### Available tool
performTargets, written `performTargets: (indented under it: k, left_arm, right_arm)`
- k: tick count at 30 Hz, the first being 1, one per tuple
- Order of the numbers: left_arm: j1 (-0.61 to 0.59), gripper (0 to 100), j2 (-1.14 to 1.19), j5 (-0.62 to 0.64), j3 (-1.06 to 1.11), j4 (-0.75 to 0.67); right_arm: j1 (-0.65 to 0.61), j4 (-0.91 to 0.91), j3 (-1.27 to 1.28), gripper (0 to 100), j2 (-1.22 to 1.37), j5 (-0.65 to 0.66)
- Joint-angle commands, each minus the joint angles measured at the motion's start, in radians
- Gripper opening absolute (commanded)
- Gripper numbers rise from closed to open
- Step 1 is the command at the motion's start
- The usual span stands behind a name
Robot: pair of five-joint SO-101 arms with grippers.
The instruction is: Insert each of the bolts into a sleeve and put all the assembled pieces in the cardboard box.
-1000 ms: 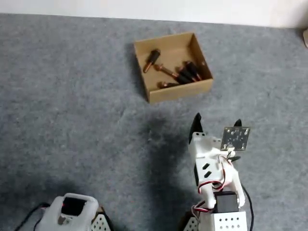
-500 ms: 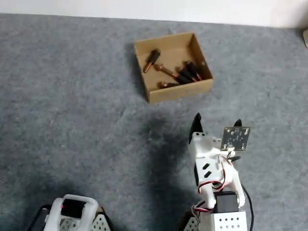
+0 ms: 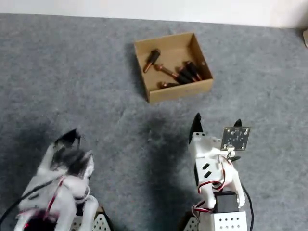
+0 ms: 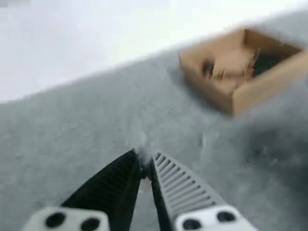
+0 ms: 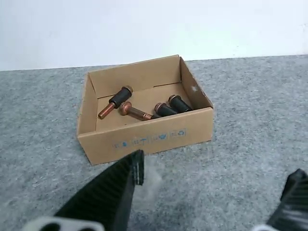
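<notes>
As far as I can tell from up high, all the bolts (image 3: 185, 74) I can find lie inside the box (image 3: 168, 94), so I think the job is done or very near it. They are copper with black sleeves on them. They lie flat on the box floor, some bunched by one wall and one off by itself. For one of them I cannot tell if its sleeve is on. The box sits on the grey mat (image 3: 86, 72), apart from both arms.

My right gripper (image 3: 216, 123) hangs over the mat, near the front wall of the box and pointing at it. Its jaws are spread wide and hold nothing. I think that is because it has no piece to carry, and wide jaws are ready for a grab. Its own camera looks at a low slant over the front wall into the box (image 5: 144, 139), which helps me count the pieces.

My left gripper (image 3: 71, 138) is over the mat on its own side, well apart from the box. Its jaws are pressed together at the tips, and I can make out no bolt or sleeve in them. I think it is shut because it has nothing to pick up.
</notes>
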Motion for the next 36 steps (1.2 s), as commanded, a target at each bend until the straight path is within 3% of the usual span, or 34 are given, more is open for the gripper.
performTargets:
  k: [1, 9, 11, 16, 22, 31, 36]
  left_arm:
    - [-0.048, 1, 0.016, -0.071, 0.114, -0.127]
    - [-0.056, 1, 0.018, -0.069, 0.639, -0.442]
    - [-0.054, 1, 0.028, -0.068, 0.657, -0.497]
    - [-0.05, 1, 0.028, -0.064, 0.654, -0.437]
    - [-0.056, 1, 0.027, 0.114, 0.656, -0.247]
    - [-0.058, 1, 0.019, -0.021, 0.656, -0.058]
    - [-0.056, 1, 0.018, -0.044, 0.656, -0.052]
  right_arm:
    - [-0.002, -0.022, 0.093, 40.6, -0.005, 0.011]
    - [-0.004, -0.024, 0.093, 40.6, -0.005, 0.011]
    - [-0.005, -0.025, 0.093, 40.6, -0.005, 0.011]
    - [-0.012, -0.028, 0.094, 40.6, -0.005, 0.009]
    - [-0.108, 0.038, 0.096, 40.6, -0.005, 0.006]
    - [-0.107, 0.383, 0.096, 40.6, -0.005, 0.009]
    - [-0.105, 0.595, 0.096, 40.6, -0.005, 0.009]
